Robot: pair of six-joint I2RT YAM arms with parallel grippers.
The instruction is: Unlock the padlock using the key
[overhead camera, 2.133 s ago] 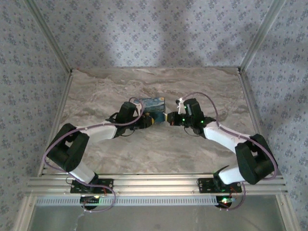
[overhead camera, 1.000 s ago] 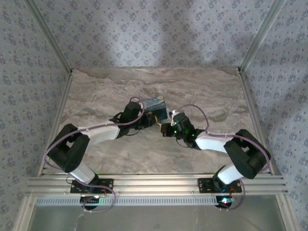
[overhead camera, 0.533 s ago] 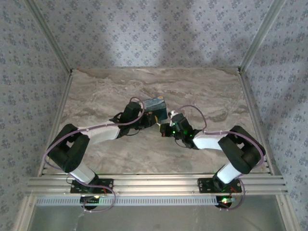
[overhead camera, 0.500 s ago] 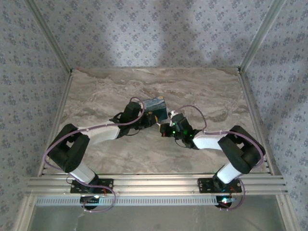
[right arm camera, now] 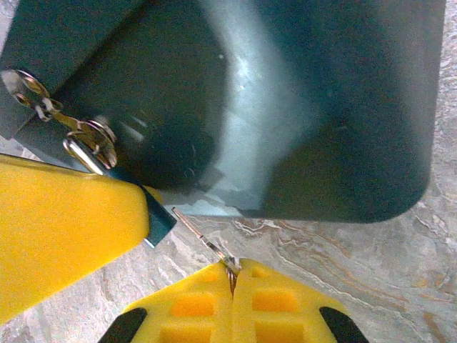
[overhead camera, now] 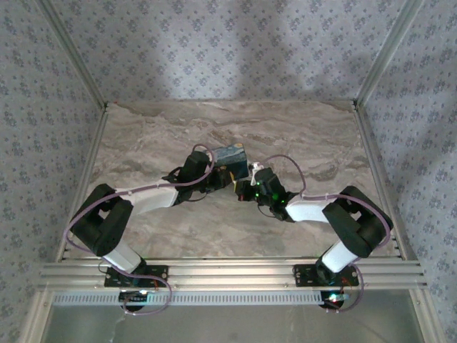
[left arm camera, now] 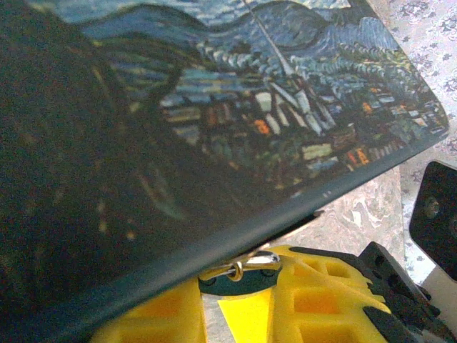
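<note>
The small bluish padlock (left arm camera: 243, 283) sits pinched between the yellow fingers of my left gripper (left arm camera: 239, 304), which is shut on it. Its silver shackle (left arm camera: 251, 264) hooks into the latch under the edge of the Starry Night box (left arm camera: 235, 107). In the right wrist view the padlock's teal corner (right arm camera: 160, 223) pokes out beside the left gripper's yellow finger (right arm camera: 64, 229). My right gripper (right arm camera: 233, 275) is shut on the thin key (right arm camera: 201, 236). The key's tip points up-left and ends just short of the padlock's bottom. From above, both grippers (overhead camera: 223, 179) (overhead camera: 246, 191) meet below the box (overhead camera: 232, 155).
The box stands on the marble table (overhead camera: 157, 136), and its dark side faces the key. A metal hasp and ring (right arm camera: 89, 143) show at the box's corner. Patterned walls close in three sides of the table.
The right gripper has swung left and down toward the left gripper with the key. The box has turned a little. Over the last half second almost nothing moves.
</note>
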